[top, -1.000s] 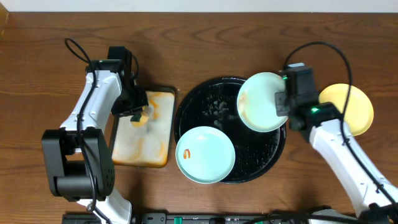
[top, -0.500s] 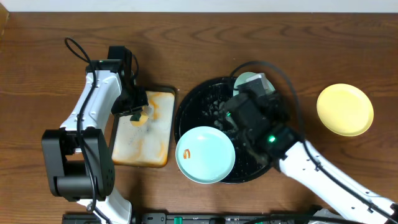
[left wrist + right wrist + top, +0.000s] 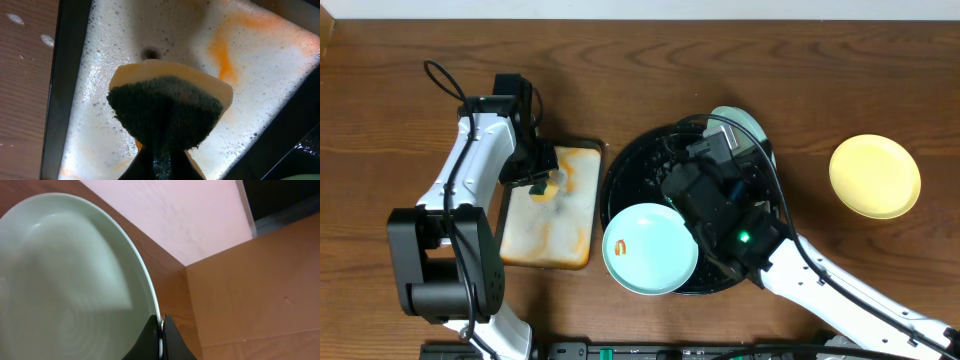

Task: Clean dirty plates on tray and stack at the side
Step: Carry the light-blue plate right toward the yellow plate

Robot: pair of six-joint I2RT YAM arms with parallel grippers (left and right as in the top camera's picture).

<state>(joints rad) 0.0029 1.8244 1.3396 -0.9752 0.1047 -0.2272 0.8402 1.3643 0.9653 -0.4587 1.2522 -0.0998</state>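
The large round black tray (image 3: 638, 165) sits mid-table. A mint-blue plate with an orange smear (image 3: 650, 248) lies on the tray's front left. My right gripper (image 3: 161, 325) is shut on the rim of a second mint-blue plate (image 3: 65, 280), tilted up over the tray's far right; only its edge (image 3: 745, 122) shows overhead behind the arm. The pale yellow plate (image 3: 875, 175) lies on the table at the right. My left gripper (image 3: 161, 160) is shut on a yellow-and-green sponge (image 3: 167, 107) over the soapy rectangular tray (image 3: 115, 40).
The pale orange-stained rectangular tray (image 3: 575, 230) lies left of the black tray, holding foam. Pale suds or wet spots lie on the black tray. A cardboard box (image 3: 260, 280) and a pale wall show beyond the table in the right wrist view.
My right arm has swung in from the right over the black tray and tilted its mint-blue plate up on edge, now mostly hidden behind the arm. The left arm has not moved.
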